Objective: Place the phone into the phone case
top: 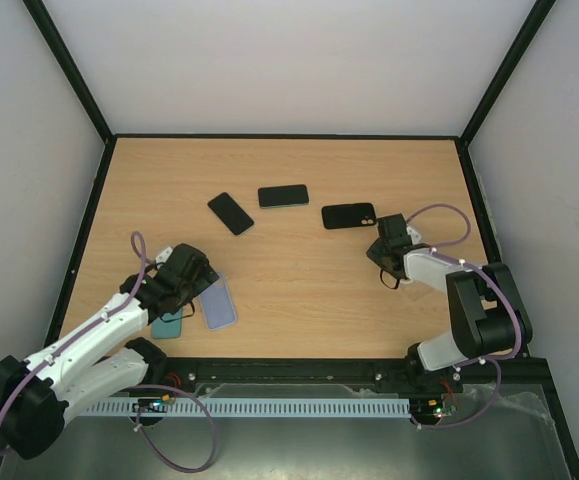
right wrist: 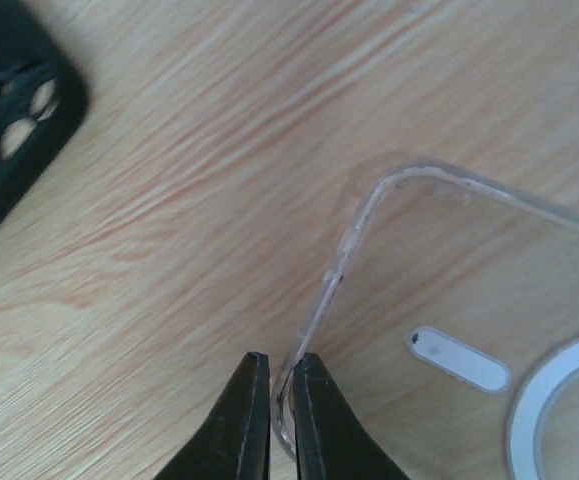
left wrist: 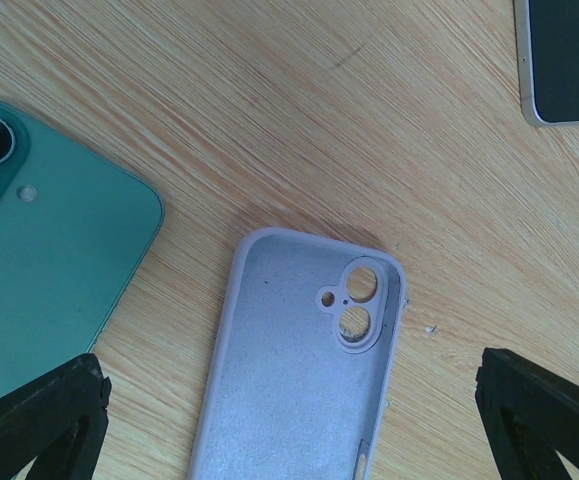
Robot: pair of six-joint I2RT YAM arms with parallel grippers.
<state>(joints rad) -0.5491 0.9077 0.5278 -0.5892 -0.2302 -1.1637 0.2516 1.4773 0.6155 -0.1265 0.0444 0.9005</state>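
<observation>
— Status, right tool?
— Pinched shut on rim of clear case, wall btwn its tips. Black case ahead-left of it on counter.
— And left tool?
— Jaws wide, nothing held. Lilac case lies btwn its fingers, inside up, cam hole at far end. Teal phone just left of that, back up, w/ a gap to the case.

We see a pale wooden table with a black rim. White panels rise behind the table and at both its sides, joined by black frame bars. Along the table's near edge lies a grey surface.
</observation>
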